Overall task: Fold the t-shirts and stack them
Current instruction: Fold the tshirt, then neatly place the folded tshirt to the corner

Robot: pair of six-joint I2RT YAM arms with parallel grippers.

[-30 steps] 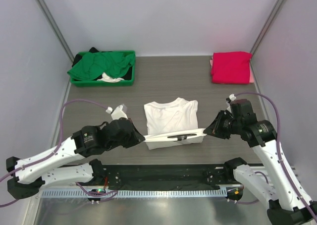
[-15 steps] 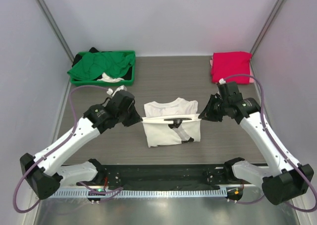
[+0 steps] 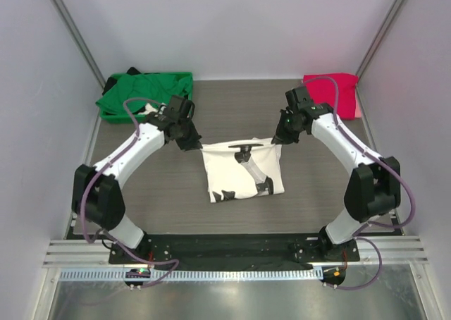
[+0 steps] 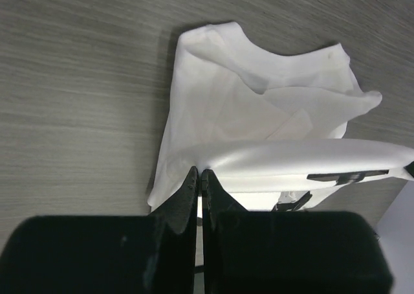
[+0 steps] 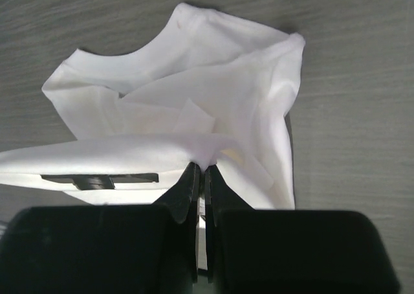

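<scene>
1. Both claws are pinched shut on the white t-shirt (image 3: 243,172). The left gripper (image 3: 194,142) has its left corner and the right gripper (image 3: 280,138) has its right, so the edge between them runs taut and level.
2. The shirt lies mid-table (image 3: 239,108). I hold the lifted edge over the collar end, I judge so that one half lands squarely on the other.
3. The pink-red t-shirt (image 3: 330,94) sits folded at the far right corner, probably where the stack goes. The green t-shirt (image 3: 141,94) is heaped in the green bin (image 3: 184,115) at far left.
4. In the wrist views my fingers (image 4: 176,204) cover the pinched corners, so I cannot count the layers held.
5. The taut edge does not touch the cloth beneath.
6. The right arm overlaps the pink-red shirt's left edge. Dark and white cloth under the green one is too buried to identify.
</scene>
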